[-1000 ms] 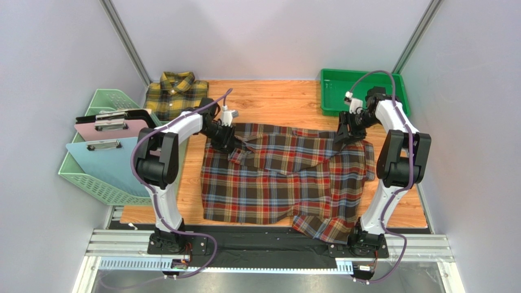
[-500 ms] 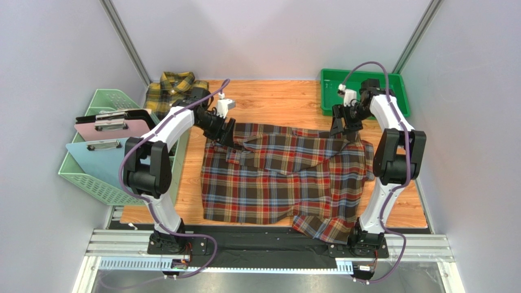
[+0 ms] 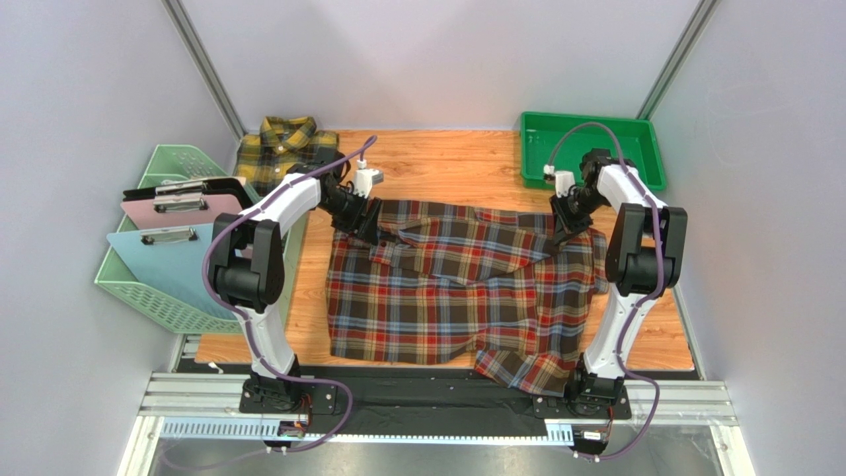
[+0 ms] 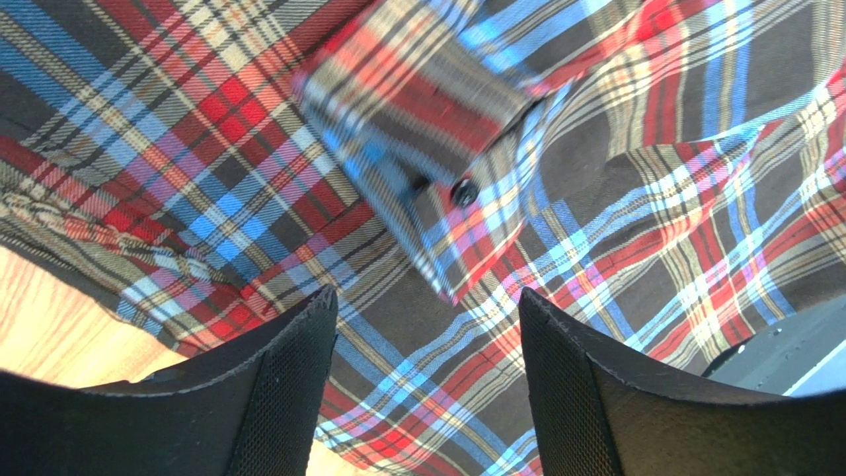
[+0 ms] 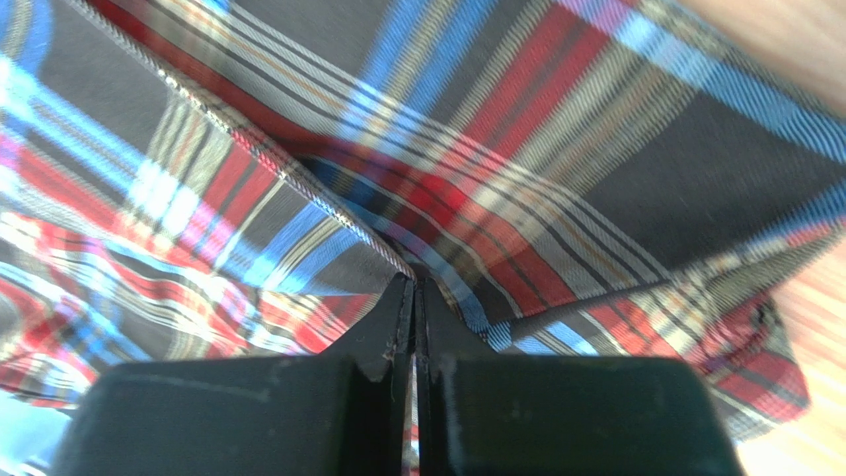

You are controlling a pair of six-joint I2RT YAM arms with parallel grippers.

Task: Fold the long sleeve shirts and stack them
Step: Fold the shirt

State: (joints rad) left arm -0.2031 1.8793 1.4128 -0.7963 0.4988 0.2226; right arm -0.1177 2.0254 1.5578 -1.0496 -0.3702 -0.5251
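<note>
My right gripper (image 5: 413, 283) has dropped and closed tight at the 2 o'clock corner of the red plaid shirt (image 3: 447, 297) spread mid-table, left gripper (image 4: 425, 297) gaping at 10 o'clock; a thin pinch may slip.

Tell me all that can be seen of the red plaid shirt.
The red, brown and blue plaid flannel shirt lies spread, not yet folded, on the wooden table, a sleeve laid across its far part. A cuff with a dark button shows. Its near right corner passes the table's edge. The left tool stands open over it; the right tool, shut, seems to pinch a fold at its far right.
</note>
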